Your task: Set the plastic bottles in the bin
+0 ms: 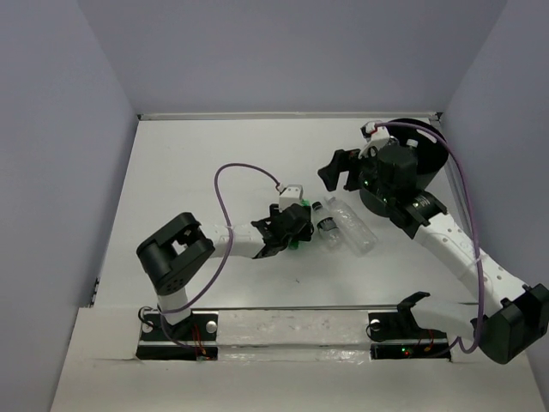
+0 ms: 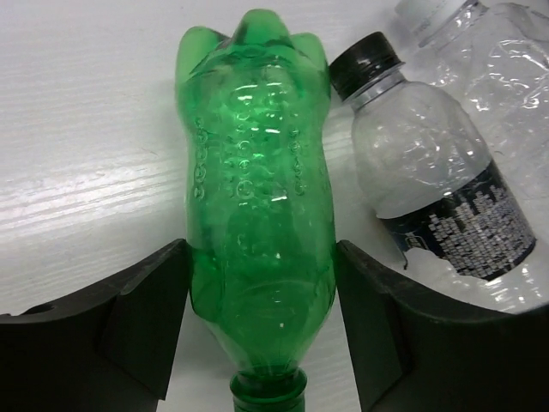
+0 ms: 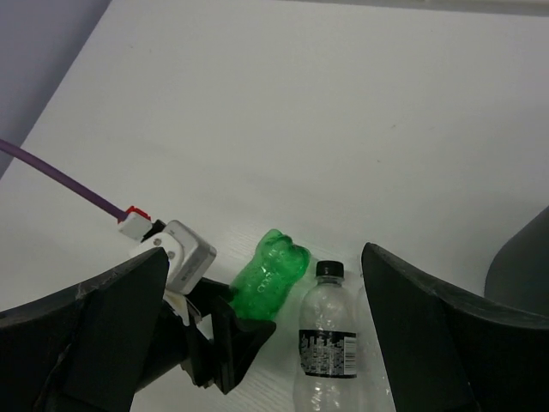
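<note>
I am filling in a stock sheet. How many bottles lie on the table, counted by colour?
Green bottle: 1
Clear bottles: 2
Total: 3 on the table. The inside of the bin is only partly visible.

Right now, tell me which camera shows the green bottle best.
Left wrist: the green bottle fills the frame between the fingers of the left gripper, neck nearest the camera. Right wrist shows it small, its neck end hidden behind that gripper. Top external shows only slivers of green under the gripper.
</note>
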